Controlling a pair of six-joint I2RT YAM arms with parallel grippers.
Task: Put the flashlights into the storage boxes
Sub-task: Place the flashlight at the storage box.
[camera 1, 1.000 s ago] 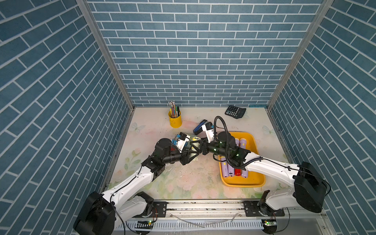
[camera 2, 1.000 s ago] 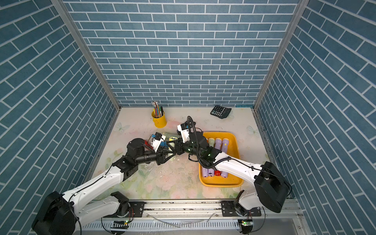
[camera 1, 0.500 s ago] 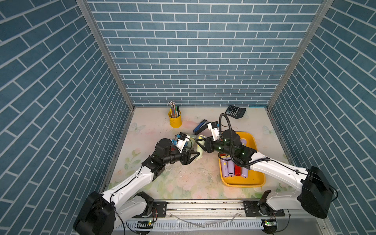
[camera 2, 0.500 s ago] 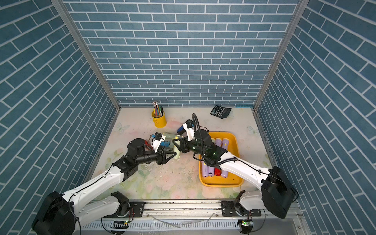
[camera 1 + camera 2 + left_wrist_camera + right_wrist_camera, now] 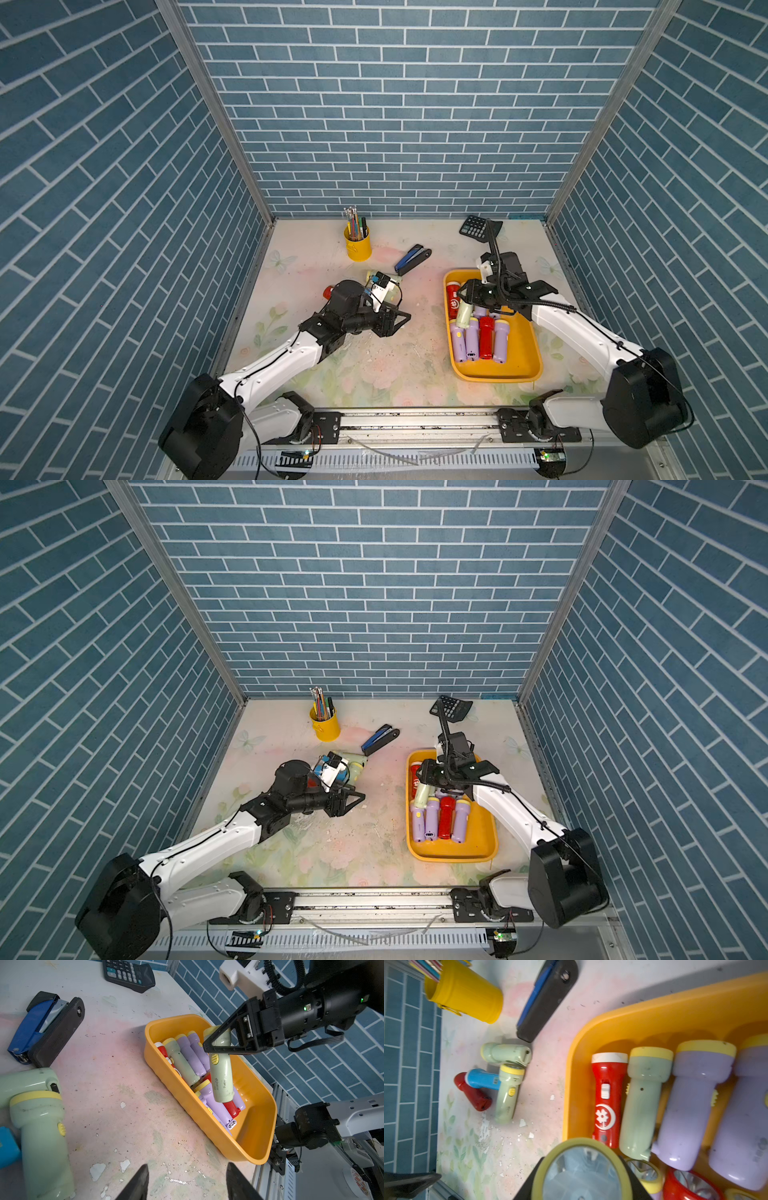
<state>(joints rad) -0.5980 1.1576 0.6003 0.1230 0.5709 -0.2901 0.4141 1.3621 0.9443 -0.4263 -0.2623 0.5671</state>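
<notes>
Now the right tool (image 5: 218,1043) grips a green flashlight (image 5: 221,1080), tail dipping into the yellow tray (image 5: 519,361) beneath it; next, probably release. Left tool (image 5: 401,321), parted and empty, has 4 flashlights (image 5: 508,1093) beside it.

Bare table (image 5: 419,336) lies between the stapler (image 5: 412,259) and yellow tray (image 5: 524,353).

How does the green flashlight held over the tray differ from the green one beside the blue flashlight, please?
The held flashlight sits in the right gripper; the table flashlight lies free. The held one tilts over the tray; the table one lies flat. Both have yellow heads.
</notes>
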